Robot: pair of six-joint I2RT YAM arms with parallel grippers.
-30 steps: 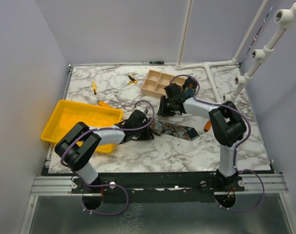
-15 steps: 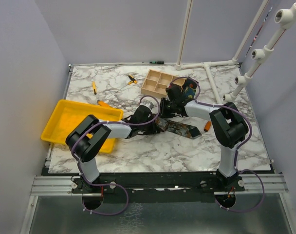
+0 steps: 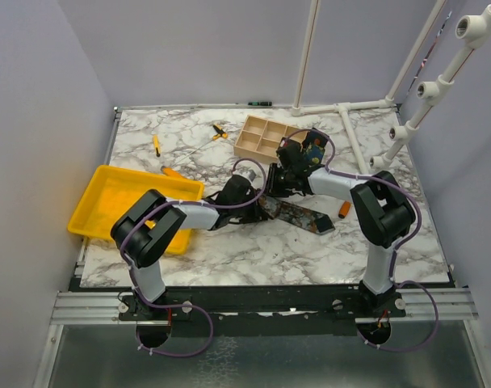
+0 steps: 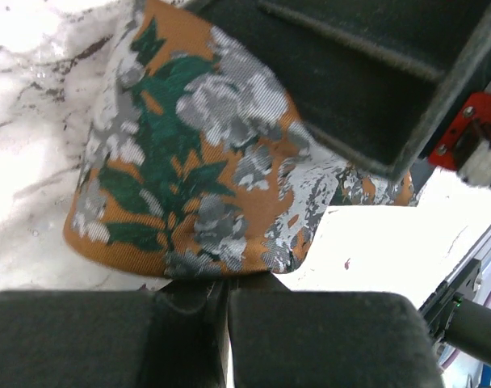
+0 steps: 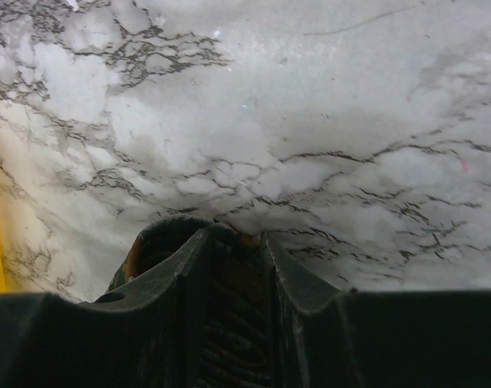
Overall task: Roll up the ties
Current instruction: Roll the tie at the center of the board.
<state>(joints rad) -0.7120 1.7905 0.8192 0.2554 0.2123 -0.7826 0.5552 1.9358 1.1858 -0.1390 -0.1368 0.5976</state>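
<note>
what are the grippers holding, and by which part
The tie, at its rolled end: left gripper pinches the fold's edge, right gripper is open by the same end.

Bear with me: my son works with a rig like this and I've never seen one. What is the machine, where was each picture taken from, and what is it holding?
You are seeing two robot arms bolted to the near edge of a marble table. The wide picture comes from a fixed camera above and behind them; the two close-ups come from a camera on each wrist. Each arm ends in a two-finger gripper. The left gripper and right gripper meet mid-table and only the left looks closed on a patterned tie, orange with green leaves, whose rest lies flat on the table. Also there: a yellow tray, a wooden compartment box and orange-handled screwdrivers.
</note>
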